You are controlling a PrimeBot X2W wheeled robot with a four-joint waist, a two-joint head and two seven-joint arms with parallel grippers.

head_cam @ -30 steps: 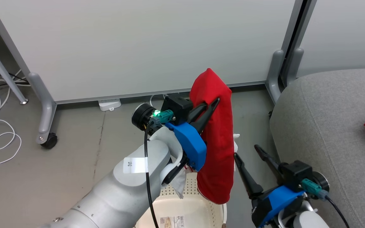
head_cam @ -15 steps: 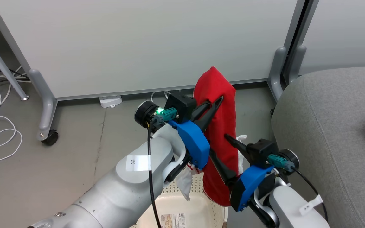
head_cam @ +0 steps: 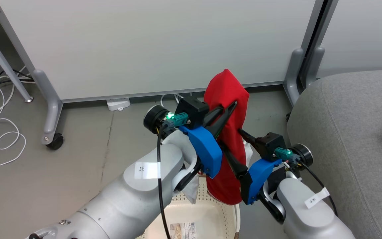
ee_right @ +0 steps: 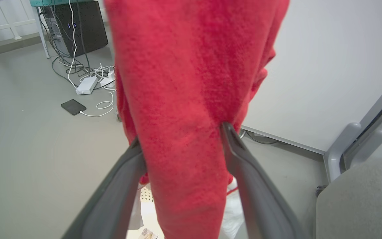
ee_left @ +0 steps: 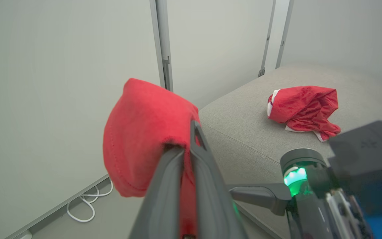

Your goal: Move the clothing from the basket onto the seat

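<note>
A: jaws?
B: left gripper [head_cam: 232, 105] clenched on a bright red soft fabric garment [head_cam: 225, 89], biting just under its top fold. Rest of the cloth hangs below those jaws, with its tail just above the cream-white perforated plastic basket [head_cam: 211, 209]
A: right side?
B: right gripper [head_cam: 230, 137] spread wide, one finger on each side of the hanging cloth, lower than the left jaws. Right wrist view shows fabric brushing both fingers, nothing squeezed
A: target?
B: large grey textured upholstered seat [head_cam: 343, 132] sits off to the right of both jaws, well apart from them. A second crumpled red garment with white trim [ee_left: 305, 106] already lies on it
A: failure modes?
B: my read, three of them. 1) the left bite is small and near an edge, so a quick swing could let the cloth slide out and drop onto the floor between basket and seat. 2) the right jaws are close to the left fingers, so closing off-line could clip them or catch only a loose fold. 3) the tail hangs low, so moving sideways before lifting could snag the basket rim and drag it
A: so lift first?
B: I'd say so, then carry across
</note>
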